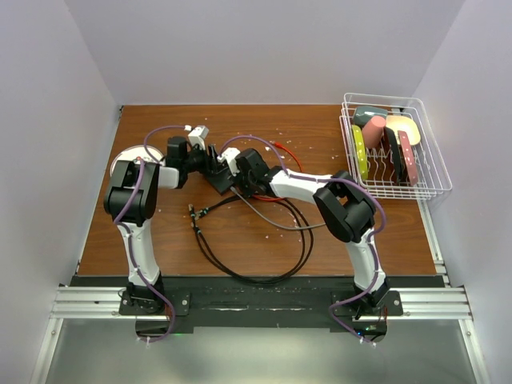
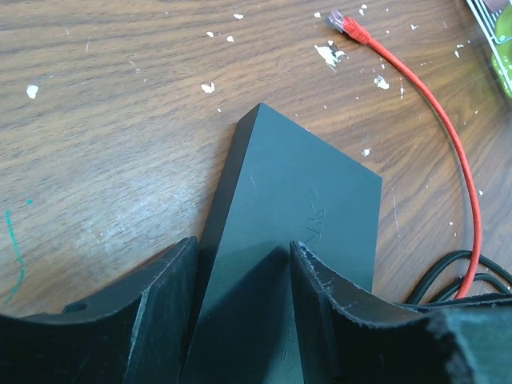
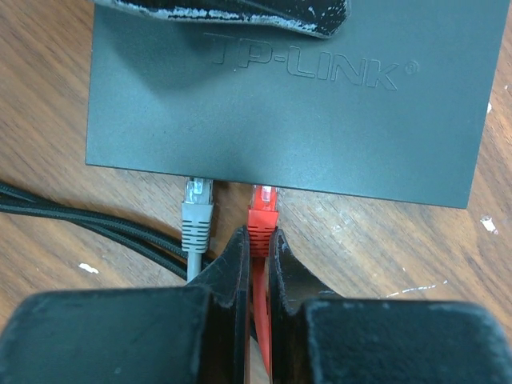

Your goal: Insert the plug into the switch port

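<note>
**Your right gripper [image 3: 258,237] is pinching the red plug [image 3: 262,212] at the switch port [image 3: 262,190], centre frame.**
Your left gripper [image 2: 240,268] is straddling the black box [image 2: 296,200]; grip unclear.

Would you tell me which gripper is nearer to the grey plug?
Right. The right gripper pinches the red plug just beside the grey plug; the left gripper straddles the switch at its opposite edge.

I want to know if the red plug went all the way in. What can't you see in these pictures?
Right wrist view: the tip of the red plug and its port sit under the top of the switch, so how deep it went is hidden.
Left wrist view: the left tool covers the switch's near end; whether its fingers press it is unclear.
Top view: ports too small.
</note>
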`<state>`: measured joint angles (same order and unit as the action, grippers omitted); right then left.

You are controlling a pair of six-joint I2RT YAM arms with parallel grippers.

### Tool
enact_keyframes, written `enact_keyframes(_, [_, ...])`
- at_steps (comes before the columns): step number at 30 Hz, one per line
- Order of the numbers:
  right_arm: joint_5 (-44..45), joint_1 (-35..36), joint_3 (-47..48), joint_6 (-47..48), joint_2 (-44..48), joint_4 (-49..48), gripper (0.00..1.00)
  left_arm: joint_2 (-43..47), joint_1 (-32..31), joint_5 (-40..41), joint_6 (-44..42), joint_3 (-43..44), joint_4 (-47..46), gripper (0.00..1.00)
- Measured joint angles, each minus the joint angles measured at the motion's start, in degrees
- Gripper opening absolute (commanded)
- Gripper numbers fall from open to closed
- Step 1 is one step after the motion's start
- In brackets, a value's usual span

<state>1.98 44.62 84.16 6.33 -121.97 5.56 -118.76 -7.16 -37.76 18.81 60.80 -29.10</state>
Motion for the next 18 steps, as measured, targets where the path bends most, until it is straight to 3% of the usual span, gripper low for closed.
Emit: enact_keyframes(18, [-0.1,0.0,2.3,0.8,-1.9,-0.3,0.0,-0.2,0.7,0.1,-2.0,1.4,1.9,0.36])
